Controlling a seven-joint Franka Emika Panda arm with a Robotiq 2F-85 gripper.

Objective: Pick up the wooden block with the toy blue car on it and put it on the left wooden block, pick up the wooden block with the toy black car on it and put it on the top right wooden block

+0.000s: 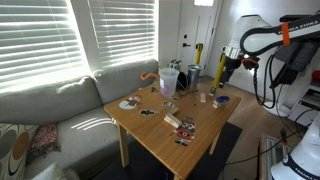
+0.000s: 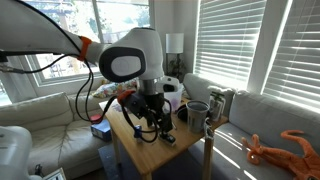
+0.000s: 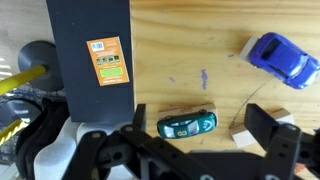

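Hovering wide open and empty astride the dark toy car (image 3: 186, 124), the gripper (image 3: 200, 130) seems in the approach step; next it must lower and close.

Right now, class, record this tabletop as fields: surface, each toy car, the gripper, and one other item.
surface: wooden table
blue toy car: upper right of the wrist view, outside the fingers
dark toy car: teal-tinted, lying between the fingers
gripper: open, low over the table, fingers either side of the dark toy car
other item: dark box with an orange label
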